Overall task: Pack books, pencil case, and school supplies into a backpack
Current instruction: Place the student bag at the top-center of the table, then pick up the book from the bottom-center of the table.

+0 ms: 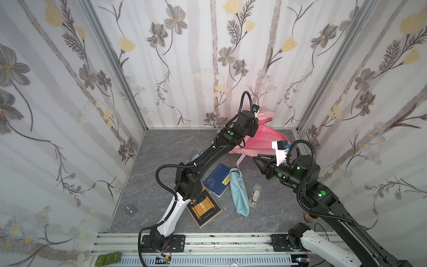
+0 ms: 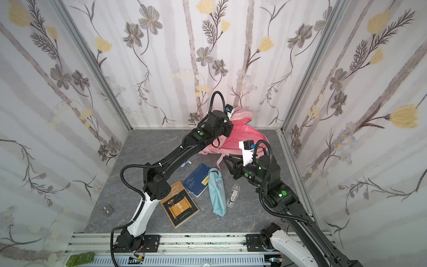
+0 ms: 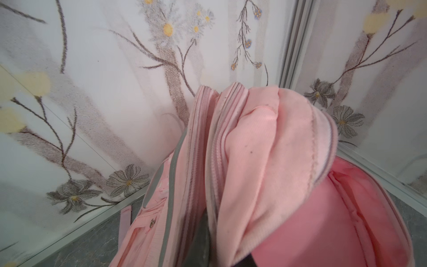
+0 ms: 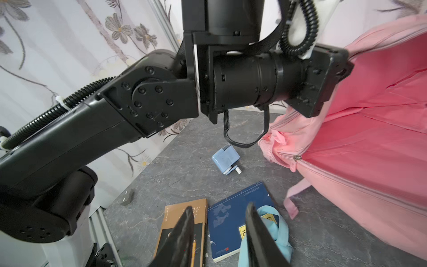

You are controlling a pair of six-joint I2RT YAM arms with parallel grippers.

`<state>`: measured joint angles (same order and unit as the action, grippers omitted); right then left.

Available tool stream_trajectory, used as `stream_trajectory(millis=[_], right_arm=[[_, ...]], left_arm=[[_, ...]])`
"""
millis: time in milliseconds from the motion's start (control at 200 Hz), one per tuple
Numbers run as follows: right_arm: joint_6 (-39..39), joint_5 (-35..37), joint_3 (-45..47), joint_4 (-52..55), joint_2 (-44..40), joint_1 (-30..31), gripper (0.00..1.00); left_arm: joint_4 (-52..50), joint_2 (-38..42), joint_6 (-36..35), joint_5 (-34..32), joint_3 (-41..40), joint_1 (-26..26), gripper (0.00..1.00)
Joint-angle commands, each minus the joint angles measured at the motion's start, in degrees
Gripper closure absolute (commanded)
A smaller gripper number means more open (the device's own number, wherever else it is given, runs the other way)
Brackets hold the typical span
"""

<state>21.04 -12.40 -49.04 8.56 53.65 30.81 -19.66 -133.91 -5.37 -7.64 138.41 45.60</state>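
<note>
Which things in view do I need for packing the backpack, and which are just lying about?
For the job: backpack, brown book, navy book, pencil case, clear case, blue box.
Lying about: grey block, green pads by the rail.

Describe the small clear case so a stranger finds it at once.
From the pink backpack at the back wall, come forward to the long light-blue pencil case. Beside it, toward the right arm, lies the clear case: small, see-through, whitish contents.
</note>
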Motion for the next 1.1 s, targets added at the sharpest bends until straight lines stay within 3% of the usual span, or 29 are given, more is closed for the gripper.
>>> stream_trajectory(millis=[0, 20, 60, 85, 160, 210, 390, 615, 700, 799, 919, 1094], right_arm=[[2.3, 6.9, 1.2, 2.0, -2.3, 0.1, 0.62], [2.9, 7.1, 1.5, 2.2, -2.7, 0.1, 0.62], [4.0, 7.5, 2.0, 2.9, -3.6, 0.1, 0.63], [4.9, 7.6, 2.2, 3.3, -4.1, 0.1, 0.62], [7.5, 7.2, 2.4, 5.0, -5.2, 0.1, 0.63], [8.8, 6.7, 2.2, 6.4, -5.8, 0.2, 0.63], [10.3, 2.2, 2.8, 8.5, -6.9, 1.1, 0.62], [11.5, 1.4, 4.2, 4.9, -3.7, 5.7, 0.6], [11.5, 1.1, 4.0, 2.0, -1.4, 8.1, 0.6], [10.0, 1.2, 2.1, -0.7, 3.9, 12.8, 0.59], [7.9, 1.2, -3.0, -2.2, 14.2, 20.7, 0.57], [8.5, -3.2, -12.9, -1.3, 31.1, 25.5, 0.53]], left_arm=[[7.9, -1.7, -0.5, 2.2, -0.3, 0.9, 1.0], [7.9, -2.1, -0.3, 2.1, 0.2, 1.1, 0.94], [7.8, -3.0, 0.5, 1.3, 1.2, 1.6, 0.65], [7.7, -3.4, 1.4, 1.0, 1.8, 1.7, 0.53], [7.6, -2.9, 4.7, 0.1, 2.3, 1.9, 0.33], [7.0, -1.4, 6.9, -0.4, 2.0, 2.0, 0.27], [3.5, 11.3, 14.3, -0.1, -6.8, 2.3, 0.21], [3.4, 37.5, 25.0, 4.9, -34.3, 2.3, 0.14], [3.4, 49.2, 31.7, 2.4, -46.4, 2.3, 0.15], [-0.7, 64.3, 40.0, -4.3, -60.8, 2.3, 0.17], [-13.6, 79.4, 50.4, -11.4, -72.9, 2.3, 0.2], [-27.4, 90.1, 62.7, -13.1, -83.3, 2.2, 0.22]])
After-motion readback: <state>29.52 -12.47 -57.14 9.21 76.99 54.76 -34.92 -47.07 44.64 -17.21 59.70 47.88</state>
